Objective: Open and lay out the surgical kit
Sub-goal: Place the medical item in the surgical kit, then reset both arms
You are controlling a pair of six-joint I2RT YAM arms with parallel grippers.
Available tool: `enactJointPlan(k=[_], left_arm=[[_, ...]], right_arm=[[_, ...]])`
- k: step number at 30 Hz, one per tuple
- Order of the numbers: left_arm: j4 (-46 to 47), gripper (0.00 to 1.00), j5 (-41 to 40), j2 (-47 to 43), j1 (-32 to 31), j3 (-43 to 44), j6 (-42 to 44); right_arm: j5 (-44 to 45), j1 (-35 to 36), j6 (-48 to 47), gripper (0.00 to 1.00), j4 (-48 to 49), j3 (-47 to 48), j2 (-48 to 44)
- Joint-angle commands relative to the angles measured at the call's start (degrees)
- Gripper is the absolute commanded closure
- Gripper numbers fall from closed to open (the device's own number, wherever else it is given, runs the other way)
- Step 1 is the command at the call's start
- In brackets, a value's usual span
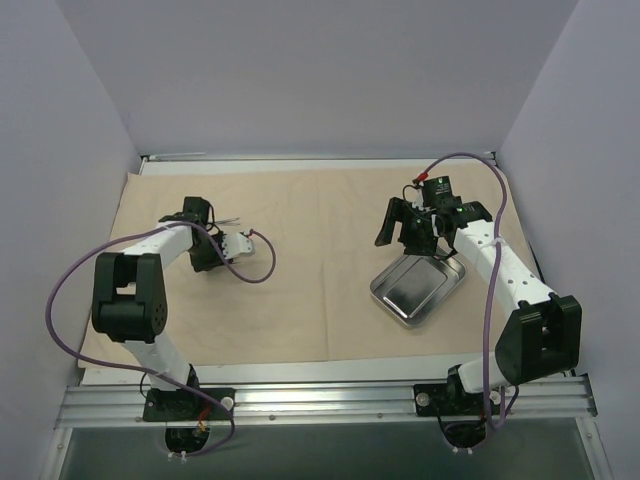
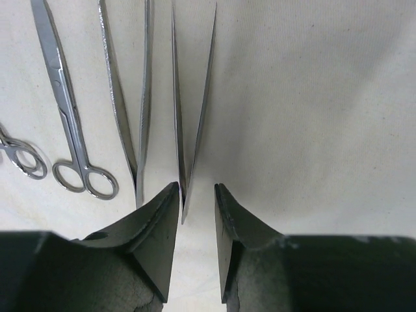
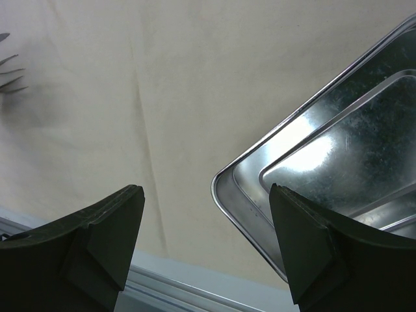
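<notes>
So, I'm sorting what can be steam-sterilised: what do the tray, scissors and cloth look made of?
Tray: polished metal, likely stainless steel, given its mirror-like glare. Scissors: bright silvery metal, probably steel too, with a smooth sheen. Cloth: beige woven fabric, matte, with soft creases; fibre cannot be told.

One cloth wrap [image 1: 310, 300] lies spread flat. On the cloth's right half sits one steel tray [image 1: 415, 290]. On the cloth's left half lie four thin metal instruments: the first tweezers [image 2: 123, 97], the second tweezers [image 2: 193, 97], one full pair of scissors [image 2: 65, 110], and ring handles [image 2: 19, 156], probably of a second pair, cut off at the frame edge. Two grippers hang over the cloth: the left gripper [image 2: 197, 195] and the right gripper [image 3: 207, 195].
</notes>
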Motion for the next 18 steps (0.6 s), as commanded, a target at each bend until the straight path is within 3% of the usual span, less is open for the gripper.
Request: enactJointPlan(k=[1, 4, 10, 11, 14, 15, 16, 18], left_arm=[[-0.2, 0.63, 2.6, -4.0, 0.3, -0.3, -1.1], [0.3, 0.62, 3.2, -5.9, 0.3, 0.4, -3.2], [2.3, 0.49, 5.8, -10.5, 1.1, 3.3, -9.2], [3.1, 0.07, 6.2, -11.5, 1.2, 3.2, -10.8], [7.7, 0.06, 8.6, -17.0, 1.6, 2.3, -18.5], [9.7, 0.06, 9.3, -18.9, 1.7, 1.7, -23.6], [14.0, 0.06, 10.0, -22.4, 1.7, 0.6, -26.6], [20.4, 0.06, 12.0, -26.8, 1.6, -0.1, -37.9]], right_arm=[[1.0, 0.6, -0.5, 0.20, -0.5, 0.0, -1.2], [1.2, 0.8, -0.6, 0.20, -0.5, -0.1, -1.4], [1.6, 0.9, -0.7, 0.20, -0.1, 0.3, -1.6], [2.0, 0.9, -0.7, 0.20, 0.0, 0.3, -1.8], [2.4, 0.8, -1.0, 0.16, -0.7, 0.3, -1.7], [2.5, 0.7, -1.1, 0.05, -0.7, -0.1, -1.8], [2.6, 0.6, -1.3, 0.00, -0.5, -0.3, -2.1], [4.2, 0.7, -1.8, 0.00, 0.1, -0.8, -3.6]])
